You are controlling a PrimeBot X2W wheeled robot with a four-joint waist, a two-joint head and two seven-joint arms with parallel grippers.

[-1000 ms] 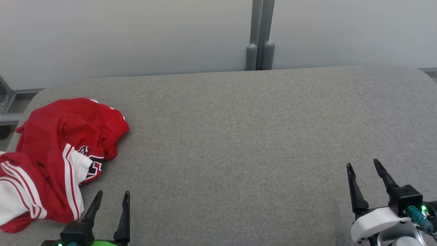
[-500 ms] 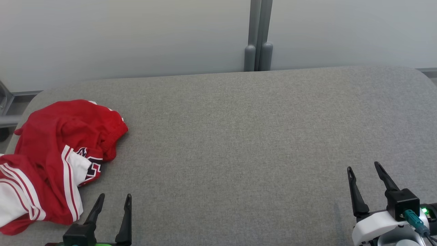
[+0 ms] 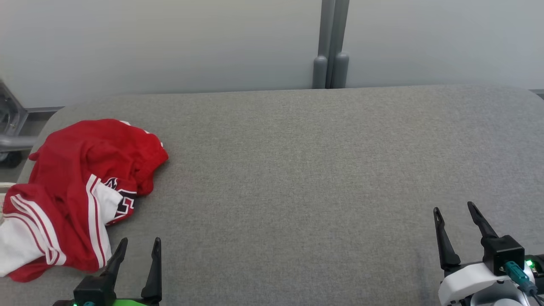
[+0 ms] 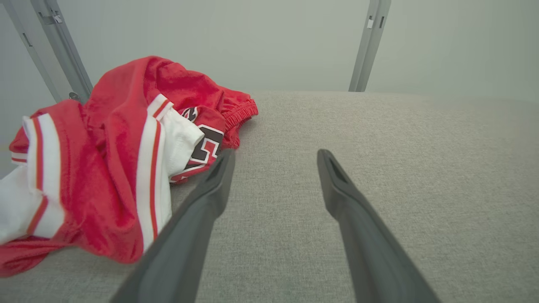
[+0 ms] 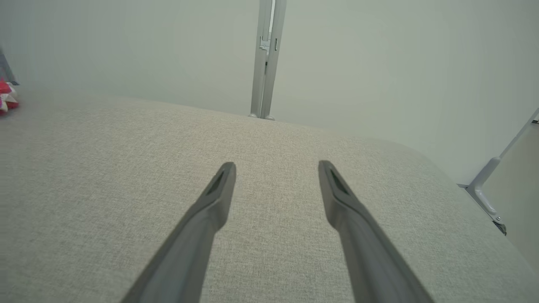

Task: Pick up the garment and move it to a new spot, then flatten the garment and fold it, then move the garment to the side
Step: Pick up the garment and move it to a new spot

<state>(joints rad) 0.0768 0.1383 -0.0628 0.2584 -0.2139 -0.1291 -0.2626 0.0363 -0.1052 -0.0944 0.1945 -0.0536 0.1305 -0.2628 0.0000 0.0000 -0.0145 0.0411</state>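
Crumpled red sports shorts (image 3: 80,170) on counter (image 3: 297,170) look light, limp, slick, so pinch elastic waistband (image 4: 242,110); left tool (image 3: 140,241), right tool (image 3: 453,207) both spread apart, empty.

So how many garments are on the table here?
1: a crumpled red-and-white garment at the table's left end, beside the open left claw. Another could hide inside the heap.

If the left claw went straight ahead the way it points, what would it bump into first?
Probably the garment: the left gripper points along the table, with one finger right beside the cloth's edge. Depth is unclear, so it might just slide past.
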